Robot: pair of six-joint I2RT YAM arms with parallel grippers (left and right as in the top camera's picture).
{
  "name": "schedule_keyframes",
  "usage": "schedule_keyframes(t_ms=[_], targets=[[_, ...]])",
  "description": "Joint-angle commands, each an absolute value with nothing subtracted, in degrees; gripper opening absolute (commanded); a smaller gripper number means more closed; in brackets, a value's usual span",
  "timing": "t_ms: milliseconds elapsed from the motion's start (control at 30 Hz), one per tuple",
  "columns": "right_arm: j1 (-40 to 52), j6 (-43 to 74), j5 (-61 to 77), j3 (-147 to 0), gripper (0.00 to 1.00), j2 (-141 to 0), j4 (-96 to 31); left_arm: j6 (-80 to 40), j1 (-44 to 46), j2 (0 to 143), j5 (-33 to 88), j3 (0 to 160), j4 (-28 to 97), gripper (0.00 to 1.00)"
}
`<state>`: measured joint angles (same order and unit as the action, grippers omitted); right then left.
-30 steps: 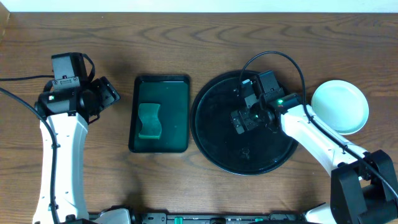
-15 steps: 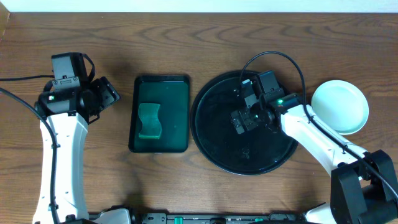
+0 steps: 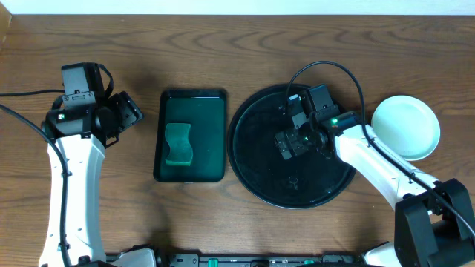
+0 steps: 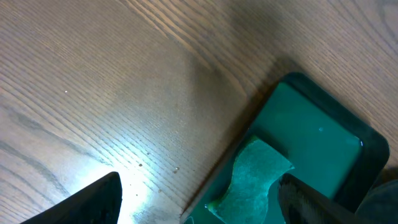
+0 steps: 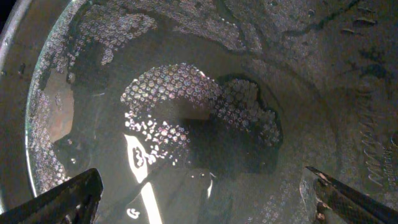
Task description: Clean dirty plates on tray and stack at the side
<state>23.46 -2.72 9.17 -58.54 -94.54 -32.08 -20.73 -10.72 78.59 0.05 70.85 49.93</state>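
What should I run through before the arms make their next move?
1. Right fingers apart, holding nothing: ok.
2. Left fingers apart, holding nothing: ok.
3. Black round tray holds no plates: ok.
4. White plates stacked beside that tray: ok; how many, cannot tell.
5. Sponge lying in green tray: ok.
6. Round tray's surface dry: not ok, a wet film shows in the right wrist view.
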Motion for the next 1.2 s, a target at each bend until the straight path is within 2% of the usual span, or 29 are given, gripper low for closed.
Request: schedule_keyframes(t_ms=[0,767,1167], targets=[[23.57,-3.09,8.84,-59.59,0.99,-93.25,-32.14,-20.38,-10.96,78.43,-0.05,71.53,50.09,0.8],[23.68,-3.09,7.09,-59.22,0.99,-92.73,-32.47,-20.38,-10.96,78.43,-0.05,71.53,50.09,0.8],[23.66,-3.11,5.34,-59.22,0.99,-79.48,-32.91,-20.38,-10.96,78.43,-0.05,71.53,50.09,0.8]])
